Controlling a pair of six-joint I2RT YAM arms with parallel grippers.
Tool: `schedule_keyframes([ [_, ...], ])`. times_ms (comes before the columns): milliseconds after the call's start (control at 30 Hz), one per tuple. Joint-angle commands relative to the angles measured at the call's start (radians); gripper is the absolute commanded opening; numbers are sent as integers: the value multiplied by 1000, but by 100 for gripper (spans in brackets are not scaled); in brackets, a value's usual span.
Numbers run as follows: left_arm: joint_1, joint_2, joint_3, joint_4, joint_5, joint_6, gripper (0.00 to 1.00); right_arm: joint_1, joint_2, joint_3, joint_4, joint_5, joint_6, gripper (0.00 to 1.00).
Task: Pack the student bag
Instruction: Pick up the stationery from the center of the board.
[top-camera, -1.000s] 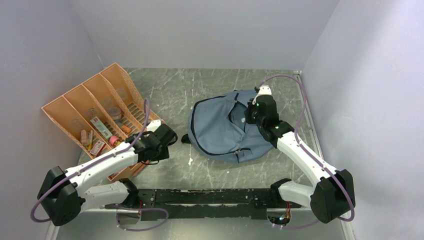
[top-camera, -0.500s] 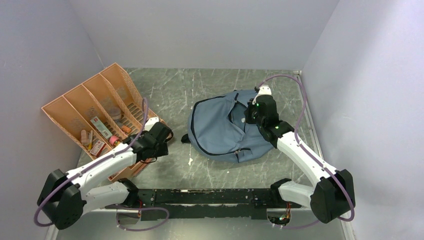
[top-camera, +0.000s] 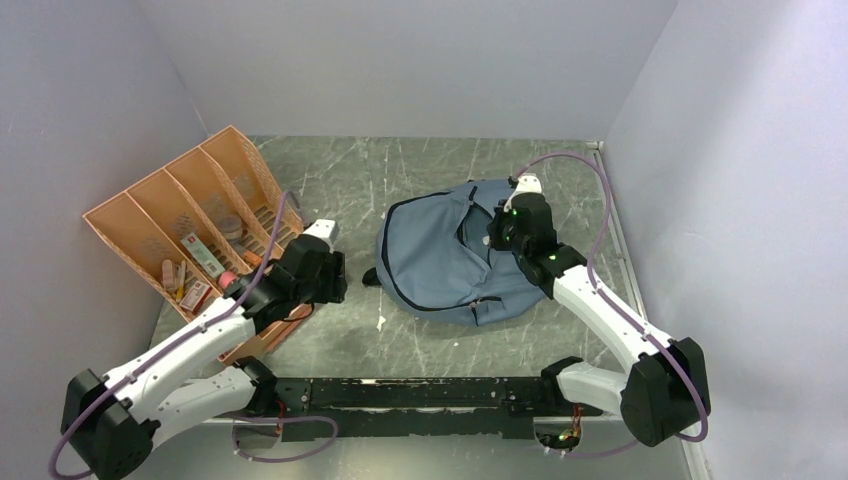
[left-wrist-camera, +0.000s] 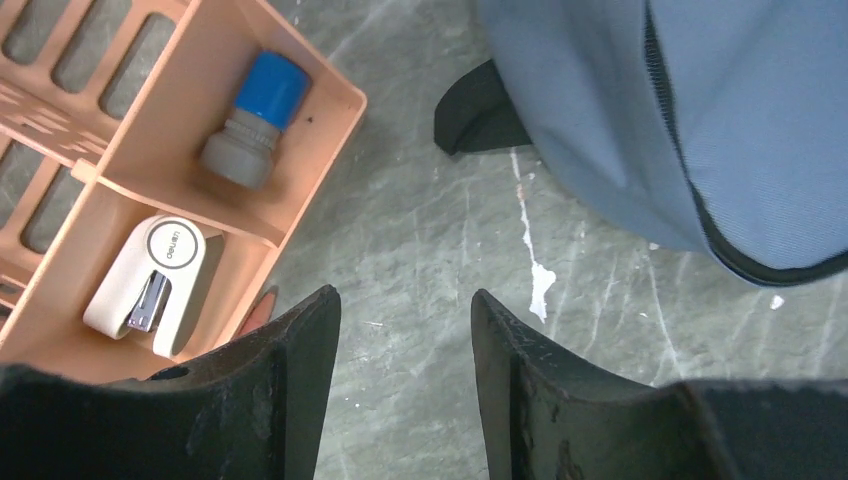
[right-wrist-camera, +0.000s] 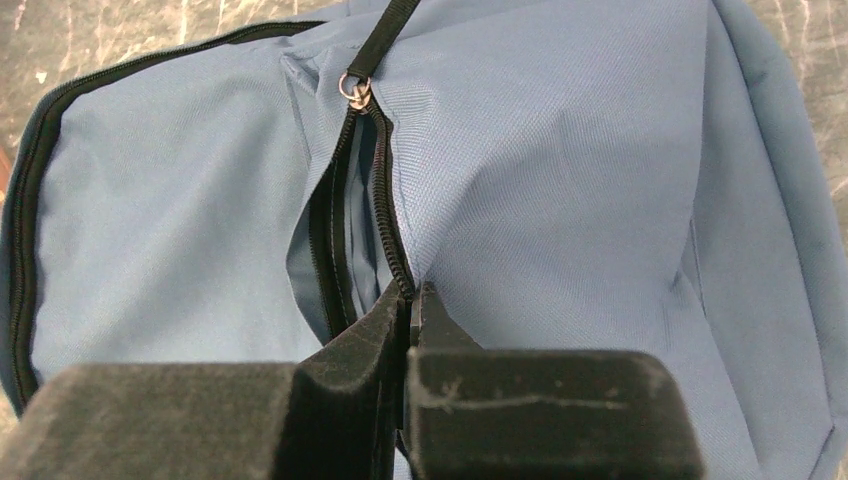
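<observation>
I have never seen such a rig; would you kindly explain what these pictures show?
Two white robot arms, left and right, are bolted to a grey table. One picture looks down from above; the other two come from wrist cameras, with that arm's black fingers at the bottom. On the table lie a grey-blue student bag and an orange tray holding a white stapler and a blue-capped container. The right gripper is pinched shut on the bag's fabric beside its open zipper. The left gripper is open and empty, near the tray.
</observation>
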Motion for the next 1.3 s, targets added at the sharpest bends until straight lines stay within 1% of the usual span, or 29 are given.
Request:
schedule_keyframes([
  [0,8,-73,-44,90,37,62,56,2,-7,-18,34,-14,17,0],
  [200,8,-75,-61,117,24,21,57,1,-16,-13,23,-8,9,0],
  [233,7,-76,-61,129,22,10,57,2,-15,-5,14,-7,7,2],
  [433,8,-97,-12,144,-68,-25,60,2,-40,37,-24,-5,-5,25],
  [600,7,-116,85,125,-148,-14,64,3,-88,64,-23,-23,-33,36],
  [700,7,-99,162,60,-205,-27,65,3,-107,76,13,-89,-72,39],
  [833,8,-66,277,-40,-279,-73,64,11,-73,110,75,-349,-146,40],
  [900,7,-65,322,-61,-296,-84,64,48,-43,122,112,-420,-158,39],
  [933,7,-65,345,-66,-303,-86,63,86,-32,120,140,-418,-172,39],
  [967,8,-68,369,-73,-316,-92,63,143,-20,116,174,-389,-197,39],
  [1000,8,-66,395,-82,-327,-94,63,225,-6,113,210,-355,-234,39],
  [1067,8,-50,459,-111,-350,-93,63,318,32,109,266,-336,-294,39],
  [1200,8,-14,595,-159,-387,-64,63,423,134,99,376,-415,-417,38],
  [1267,9,-6,644,-161,-383,-34,63,474,190,111,398,-468,-503,35],
])
